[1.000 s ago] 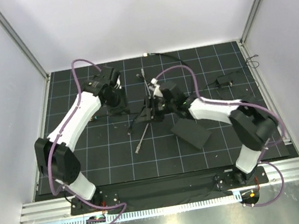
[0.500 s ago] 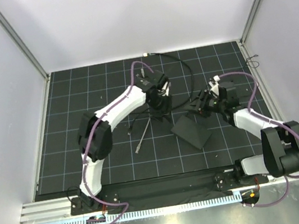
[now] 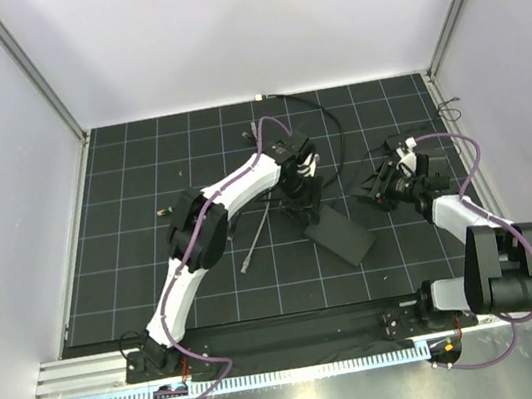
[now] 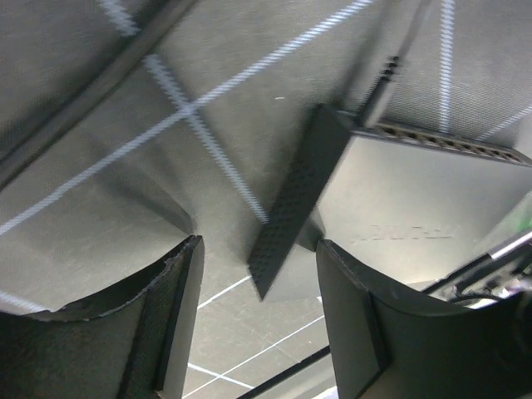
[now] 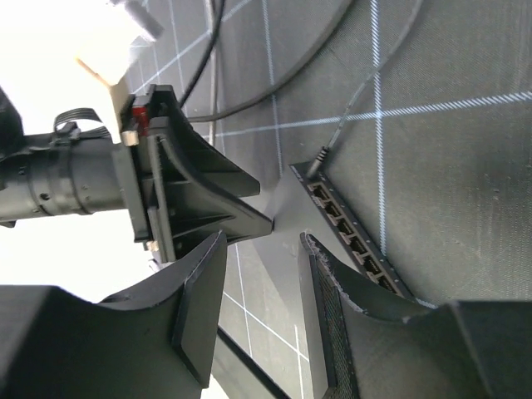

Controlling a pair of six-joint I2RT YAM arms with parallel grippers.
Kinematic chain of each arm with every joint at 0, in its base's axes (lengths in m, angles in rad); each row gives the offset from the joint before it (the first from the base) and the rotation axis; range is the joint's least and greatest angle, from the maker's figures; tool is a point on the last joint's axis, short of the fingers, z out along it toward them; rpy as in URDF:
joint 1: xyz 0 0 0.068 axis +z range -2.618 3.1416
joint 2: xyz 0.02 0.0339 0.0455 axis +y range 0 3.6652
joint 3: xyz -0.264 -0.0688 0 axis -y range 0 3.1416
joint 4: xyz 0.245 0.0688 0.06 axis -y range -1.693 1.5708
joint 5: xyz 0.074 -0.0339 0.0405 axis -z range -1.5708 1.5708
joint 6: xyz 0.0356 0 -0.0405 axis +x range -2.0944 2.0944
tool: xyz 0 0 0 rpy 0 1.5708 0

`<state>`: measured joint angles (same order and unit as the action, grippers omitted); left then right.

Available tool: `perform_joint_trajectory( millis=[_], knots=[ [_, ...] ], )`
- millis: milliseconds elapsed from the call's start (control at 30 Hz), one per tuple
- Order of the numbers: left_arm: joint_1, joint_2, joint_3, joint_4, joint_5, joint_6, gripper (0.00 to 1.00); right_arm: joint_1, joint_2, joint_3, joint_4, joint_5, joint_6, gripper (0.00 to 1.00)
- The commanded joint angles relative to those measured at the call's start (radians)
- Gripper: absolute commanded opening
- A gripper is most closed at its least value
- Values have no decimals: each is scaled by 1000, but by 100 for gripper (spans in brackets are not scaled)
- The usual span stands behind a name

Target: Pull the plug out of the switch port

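Note:
The switch (image 3: 343, 235) is a flat black box lying on the grid mat. Its row of ports (image 5: 353, 237) faces my right gripper. The plug (image 5: 318, 169), on a thin cable, sits in the end port; it also shows in the left wrist view (image 4: 376, 98). My left gripper (image 3: 304, 196) is open over the switch's far end, and a corner of the box (image 4: 278, 233) lies between its fingers (image 4: 179, 291). My right gripper (image 3: 375, 187) is open and empty to the right of the switch, apart from it, and sees the left gripper (image 5: 195, 204).
A thin grey cable with a silver metal tip (image 3: 251, 245) lies left of the switch. A black cable (image 3: 335, 138) loops from the back edge towards the switch. A small loose wire (image 3: 450, 112) lies by the right wall. White walls close in the mat.
My left gripper has swung from the left of the mat to the switch's far end. My right gripper has drawn back from the centre to the right. The switch stays in place.

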<state>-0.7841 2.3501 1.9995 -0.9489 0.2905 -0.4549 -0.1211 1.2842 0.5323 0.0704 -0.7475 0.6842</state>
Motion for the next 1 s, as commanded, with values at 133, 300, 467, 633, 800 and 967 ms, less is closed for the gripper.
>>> perform_joint_trajectory(
  millis=[133, 300, 467, 633, 800, 967],
  knots=[
    [-63, 17, 12, 52, 117, 25, 57, -6, 87, 1, 57, -33, -28, 43],
    [-89, 12, -19, 59, 159, 9, 56, -6, 182, 1, 115, -18, -17, 41],
    [-101, 5, -34, 85, 193, -7, 56, -6, 271, 8, 151, -21, -3, 38],
    [-119, 23, 2, 67, 182, -2, 56, -5, 302, 9, 141, -26, -29, 37],
    [-118, 11, 18, 39, 107, 15, 56, -6, 357, 46, 129, -72, -60, 36],
    [-119, 15, 34, 41, 101, 16, 56, -5, 380, 61, 141, -90, -55, 36]
  ],
)
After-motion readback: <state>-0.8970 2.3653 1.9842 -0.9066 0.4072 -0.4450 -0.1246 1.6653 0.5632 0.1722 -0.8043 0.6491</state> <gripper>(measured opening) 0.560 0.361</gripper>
